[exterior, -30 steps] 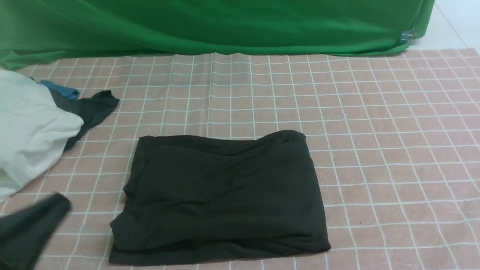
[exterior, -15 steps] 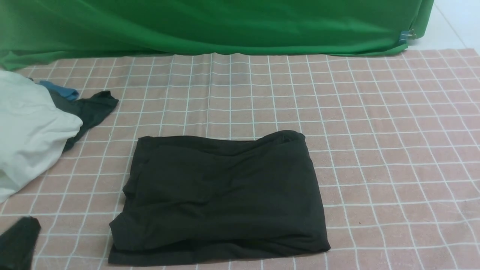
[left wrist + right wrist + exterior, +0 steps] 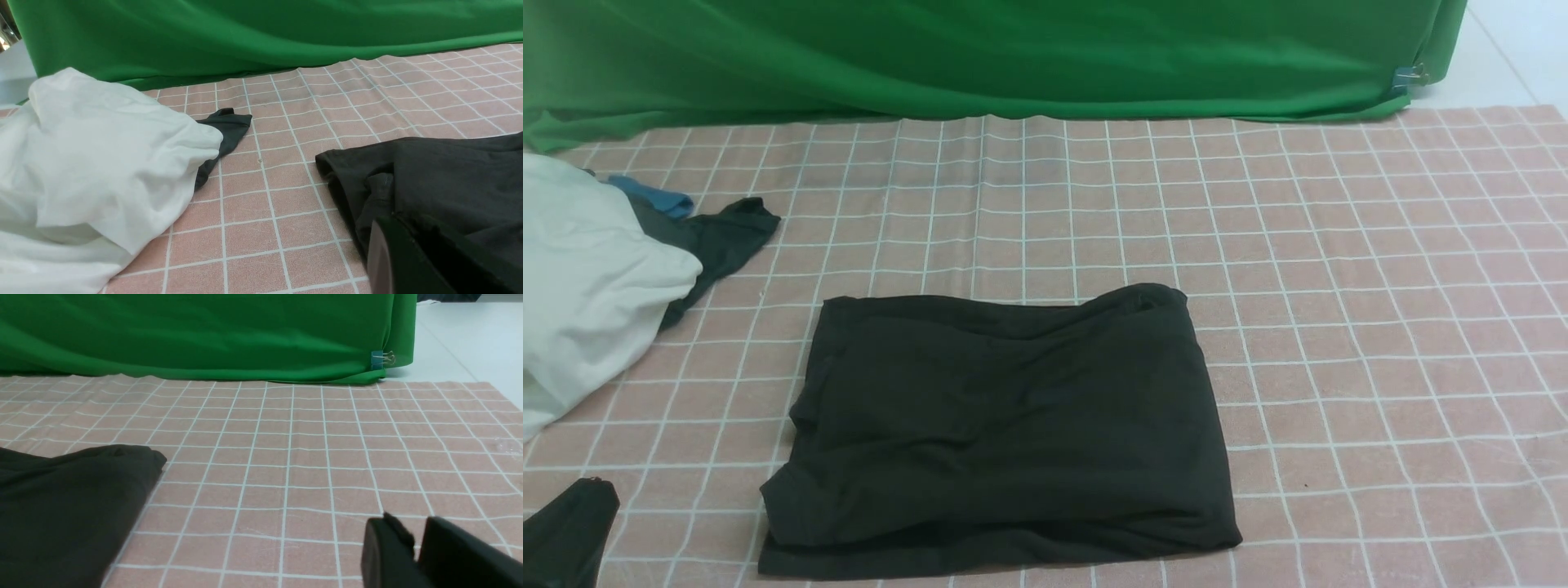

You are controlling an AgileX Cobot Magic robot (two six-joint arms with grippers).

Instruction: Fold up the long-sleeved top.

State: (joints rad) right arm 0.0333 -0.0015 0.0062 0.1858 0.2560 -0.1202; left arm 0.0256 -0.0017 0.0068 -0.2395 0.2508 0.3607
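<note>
Pink checked cloth (image 3: 1339, 327) covers the counter; green drape (image 3: 1013, 49) hangs behind. Long-sleeved top (image 3: 1005, 425): black, folded into a rough rectangle, lying at centre near the front edge. White cloth bundle (image 3: 580, 278): far left, over a small dark scrap (image 3: 719, 237) with a blue piece (image 3: 658, 196). Left pincer (image 3: 408, 257): together, empty, beside the top's left edge. Right pincer (image 3: 414, 547): slightly apart, empty, right of the top.
</note>
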